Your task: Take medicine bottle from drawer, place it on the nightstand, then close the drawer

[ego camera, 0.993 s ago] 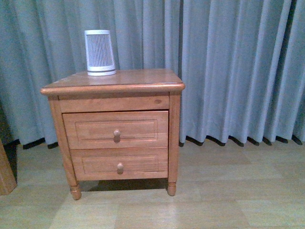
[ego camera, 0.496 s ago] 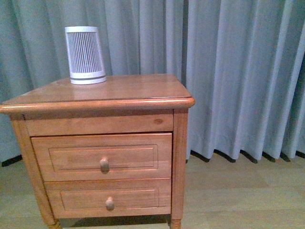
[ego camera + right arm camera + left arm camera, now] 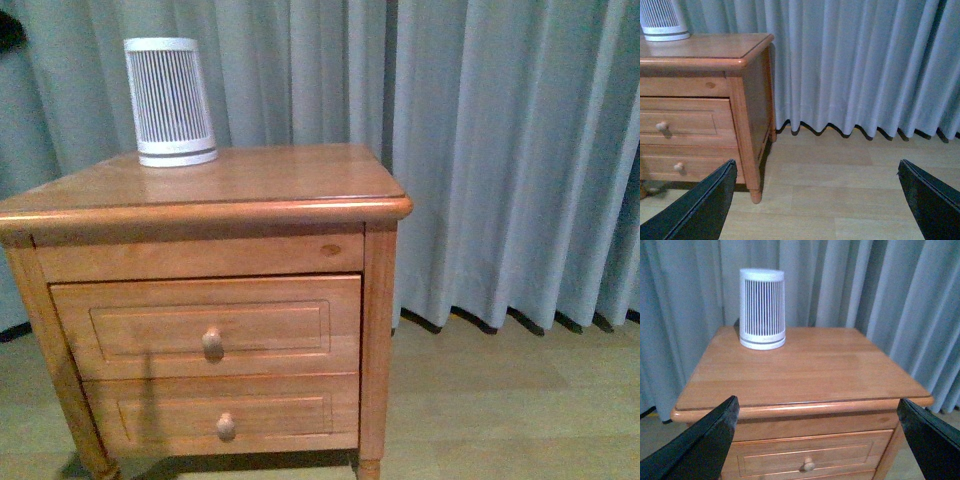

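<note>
- Checking jaws first: left gripper [image 3: 816, 401] is spread wide and carries nothing; right gripper [image 3: 816, 162] is equally released and empty.
- Pose: my left arm hangs in front of the nightstand [image 3: 250, 175], a bit above its top and facing it square. My right arm sits low, off past the cabinet's right corner, aimed at floor [image 3: 840, 190] and curtain [image 3: 500, 150].
- Main risk: the drawer [image 3: 150, 325] is closed flush and its knob [image 3: 212, 341] is small and round. Jaws closing off-centre could slide off it.
- Second risk: the lower drawer [image 3: 280, 412] has a near-identical knob just beneath, so a low approach grabs the wrong one.
- Medicine bottle: not visible in any view. I judge it's inside the closed drawer.
- Dropping the left arm to knob height could clip the rounded front edge of the top.
- Further back, the white ribbed device [image 3: 168, 100] stands on the rear left of the top. A careless placement could knock it.
</note>
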`<state>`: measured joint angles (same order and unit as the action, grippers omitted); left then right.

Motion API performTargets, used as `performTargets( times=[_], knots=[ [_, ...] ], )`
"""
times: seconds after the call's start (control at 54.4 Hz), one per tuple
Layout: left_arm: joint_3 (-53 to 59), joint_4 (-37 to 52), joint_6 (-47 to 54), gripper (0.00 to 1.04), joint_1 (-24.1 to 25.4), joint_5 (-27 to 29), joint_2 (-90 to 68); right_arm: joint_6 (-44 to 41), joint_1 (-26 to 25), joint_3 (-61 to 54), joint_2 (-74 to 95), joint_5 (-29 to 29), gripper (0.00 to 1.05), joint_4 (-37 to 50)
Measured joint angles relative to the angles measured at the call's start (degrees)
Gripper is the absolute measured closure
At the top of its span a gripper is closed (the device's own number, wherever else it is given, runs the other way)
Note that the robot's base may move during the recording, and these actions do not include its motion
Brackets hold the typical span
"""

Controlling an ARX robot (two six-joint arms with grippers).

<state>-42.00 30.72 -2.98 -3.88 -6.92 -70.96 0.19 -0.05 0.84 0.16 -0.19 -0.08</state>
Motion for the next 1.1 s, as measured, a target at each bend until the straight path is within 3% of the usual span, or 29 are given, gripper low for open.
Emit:
performTargets(
  times=[0.239,0.441,0.68,1.03,1.103],
  knots=[
    [-2.4,17.0,0.1,0.07,-5.4,7.0,-30.7,0.0,0.0,0.0,0.0,0.0,0.07,0.0],
    [-8.5,23.7,-1.2,0.07,-9.7,11.0,-50.2,0.0,0.0,0.0,0.0,0.0,0.07,0.0],
    [-20.9,23.9,-1.0,0.07,-11.4,13.7,-64.2,0.0,0.0,0.0,0.0,0.0,0.07,0.0],
    [-31.3,20.7,-0.8,0.07,-8.9,14.1,-70.3,0.0,0.0,0.0,0.0,0.0,0.07,0.0],
    [-31.7,20.6,-0.9,0.24,-8.5,14.4,-70.9,0.0,0.0,0.0,0.0,0.0,0.07,0.0]
  ],
)
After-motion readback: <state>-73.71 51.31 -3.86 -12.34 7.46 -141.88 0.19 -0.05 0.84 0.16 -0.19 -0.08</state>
